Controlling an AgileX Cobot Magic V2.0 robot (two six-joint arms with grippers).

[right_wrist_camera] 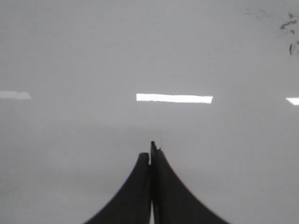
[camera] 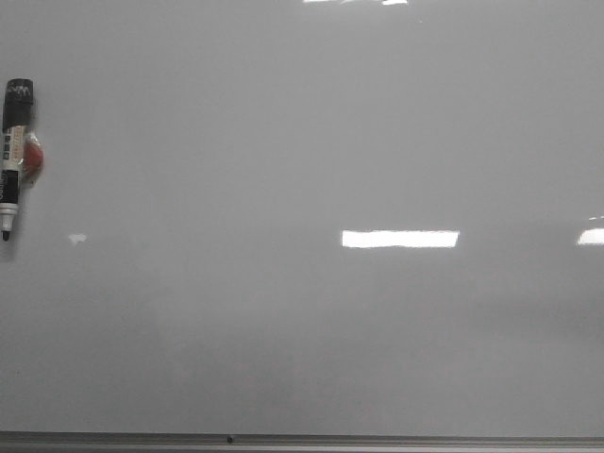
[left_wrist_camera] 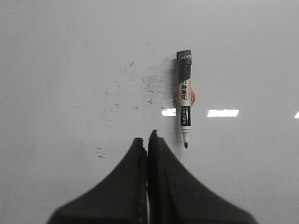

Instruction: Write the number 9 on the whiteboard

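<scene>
The whiteboard (camera: pixel 302 142) is a glossy pale grey board that fills the front view, with a thin metal rail (camera: pixel 302 440) along its lower edge. No number 9 shows on it. A black-and-white marker (camera: pixel 16 156) lies on the board at the far left, uncapped, tip toward the rail. It also shows in the left wrist view (left_wrist_camera: pixel 184 100). My left gripper (left_wrist_camera: pixel 146 138) is shut and empty, just short of the marker's tip and a little to its side. My right gripper (right_wrist_camera: pixel 150 150) is shut and empty over bare board.
Faint smudges of old ink (left_wrist_camera: pixel 140 88) mark the board beside the marker, and more show in the right wrist view (right_wrist_camera: pixel 287 28). Bright rectangular light reflections (camera: pixel 399 239) lie across the board's middle and right.
</scene>
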